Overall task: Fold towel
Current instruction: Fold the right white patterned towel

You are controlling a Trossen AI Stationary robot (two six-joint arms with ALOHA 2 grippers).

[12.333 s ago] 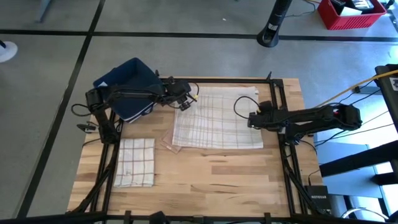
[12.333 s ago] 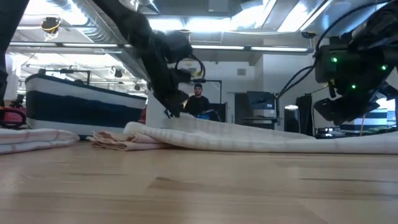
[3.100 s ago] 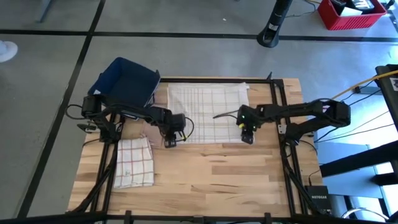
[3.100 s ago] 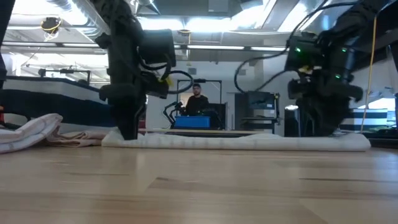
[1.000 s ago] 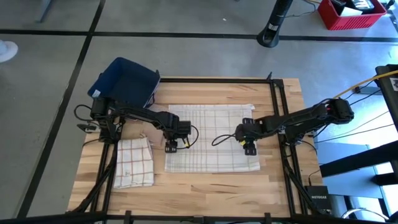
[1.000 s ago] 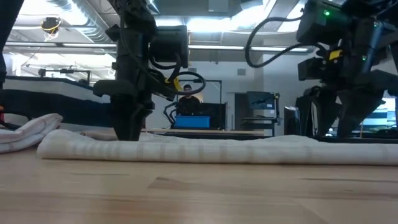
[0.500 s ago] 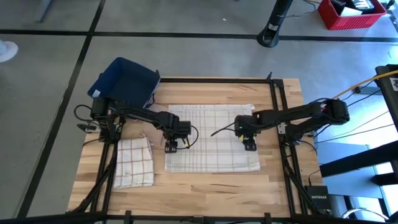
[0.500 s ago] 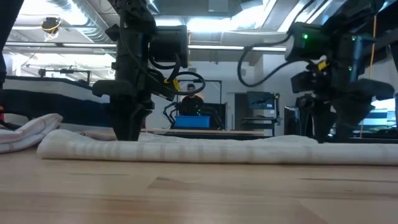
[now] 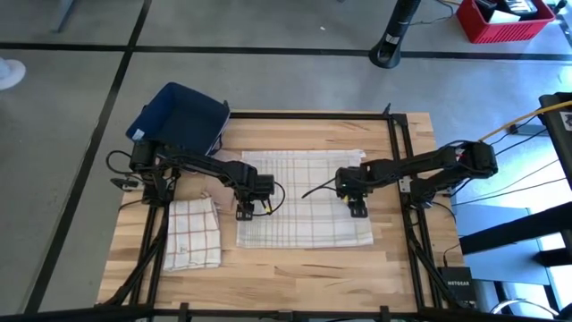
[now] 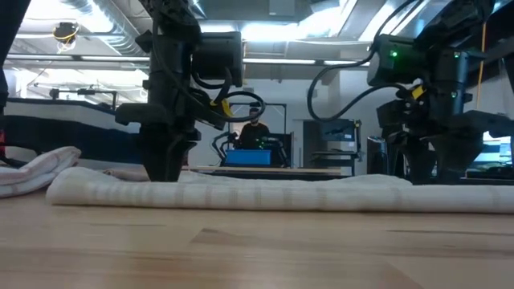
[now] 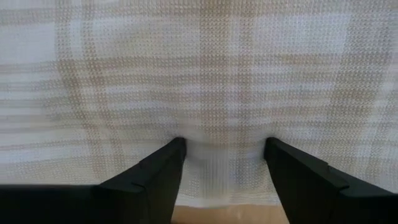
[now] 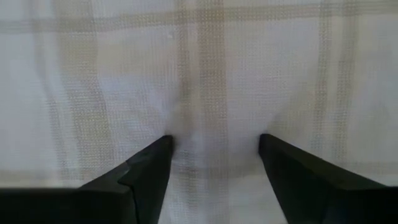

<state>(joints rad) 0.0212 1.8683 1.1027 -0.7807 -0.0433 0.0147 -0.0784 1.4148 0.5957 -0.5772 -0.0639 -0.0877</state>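
Observation:
A white towel with beige checks (image 9: 304,197) lies flat at the table's middle; in the low view its near edge (image 10: 241,194) rests on the wood. My left gripper (image 9: 243,213) points down at the towel's left edge, open (image 11: 224,146). My right gripper (image 9: 357,211) points down just inside the towel's right edge, open (image 12: 214,142). In the low view the left gripper (image 10: 165,172) and the right gripper (image 10: 422,177) both stand on the towel. My left gripper stands with its open fingertips (image 11: 174,149) on the towel's top, close to the left edge (image 11: 217,202), coming from above. The cloth puckers a little between the tips and lies on the table. My right gripper sets its open fingertips (image 12: 163,144) on the towel near its right edge, from above, slightly slanted. The cloth (image 12: 214,155) between the tips lies on the table.
A folded towel with red checks (image 9: 192,233) lies at the near left, seen as a heap (image 10: 32,172) in the low view. A dark blue bin (image 9: 179,121) stands at the far left corner. Bare wood (image 9: 304,273) runs along the near edge.
My right gripper has come down onto the towel near its right edge, shifting toward the table's near edge. The towel has been spread flat and shifted toward the near edge.

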